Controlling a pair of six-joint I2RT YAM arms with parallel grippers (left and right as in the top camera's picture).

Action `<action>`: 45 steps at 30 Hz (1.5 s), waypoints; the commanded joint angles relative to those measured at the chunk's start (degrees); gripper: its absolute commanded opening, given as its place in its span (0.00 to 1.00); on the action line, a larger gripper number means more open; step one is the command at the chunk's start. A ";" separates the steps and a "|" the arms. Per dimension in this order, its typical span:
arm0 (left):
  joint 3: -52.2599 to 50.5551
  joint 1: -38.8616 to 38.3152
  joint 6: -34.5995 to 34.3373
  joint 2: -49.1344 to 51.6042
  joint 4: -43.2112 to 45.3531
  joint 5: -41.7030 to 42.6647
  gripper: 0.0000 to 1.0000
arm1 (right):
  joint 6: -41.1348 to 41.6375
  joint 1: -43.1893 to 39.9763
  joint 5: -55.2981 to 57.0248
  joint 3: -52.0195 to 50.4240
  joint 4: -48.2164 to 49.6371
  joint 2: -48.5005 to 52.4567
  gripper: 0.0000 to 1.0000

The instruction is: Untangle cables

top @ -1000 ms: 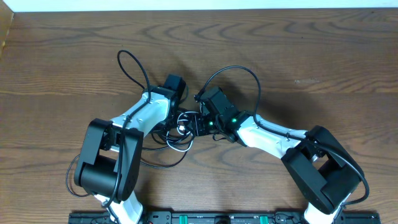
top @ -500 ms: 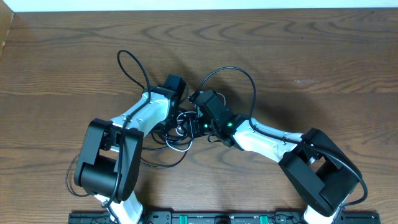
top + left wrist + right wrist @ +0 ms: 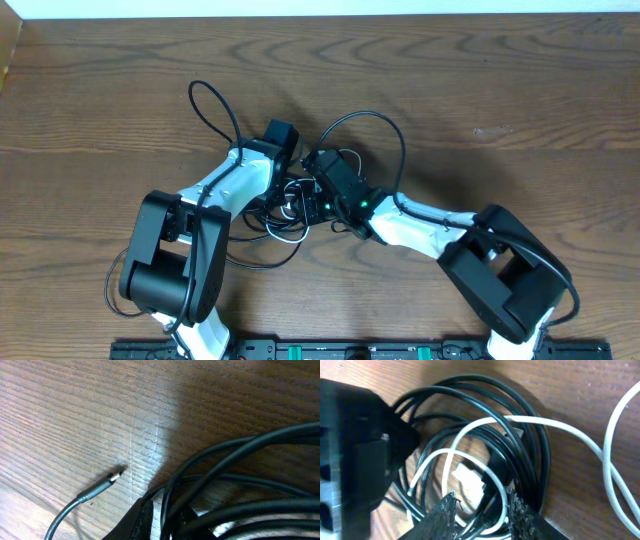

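Shifted left, right hand [image 3: 481, 502] parted astride cables [image 3: 536, 470] in wrist view, left hand [image 3: 150, 522] state unclear

no text, label, brand, number or sign can be read in any view. nothing legible is made out on the cables [image 3: 532, 460], on the left arm [image 3: 230, 185], on the right arm [image 3: 425, 225] or on the table [image 3: 520, 80].
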 commanded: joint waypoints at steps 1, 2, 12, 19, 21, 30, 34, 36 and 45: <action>-2.40 0.15 -0.48 3.23 -0.42 2.71 0.20 | 2.49 0.31 1.70 -0.22 0.74 3.63 0.31; -2.40 0.15 -0.48 3.23 -0.42 2.71 0.20 | 2.49 0.31 1.68 -0.22 0.83 4.11 0.29; -2.40 0.15 -0.46 3.23 -0.42 2.71 0.20 | 2.43 0.02 0.00 -0.22 0.15 4.44 0.13; -2.40 0.15 -0.48 3.23 -0.39 2.71 0.20 | 2.40 -1.07 -1.27 -0.22 0.15 4.44 0.02; -2.40 0.15 -0.48 3.23 -0.39 2.71 0.20 | 1.16 -1.92 -5.07 -0.22 0.46 4.44 0.01; -2.40 0.15 -0.48 3.23 -0.39 2.71 0.20 | -2.12 -8.44 -25.59 -0.22 2.27 4.44 0.01; -2.40 0.15 -0.48 3.23 -0.39 2.71 0.20 | -6.16 -11.50 -34.42 -0.22 2.32 4.44 0.01; -2.40 0.15 -0.48 3.23 -0.39 2.71 0.20 | -8.35 -12.81 -38.97 -0.22 2.32 4.44 0.01; -2.40 0.15 -0.48 3.23 -0.39 2.71 0.20 | -18.58 -15.78 -59.67 -0.22 5.09 4.44 0.01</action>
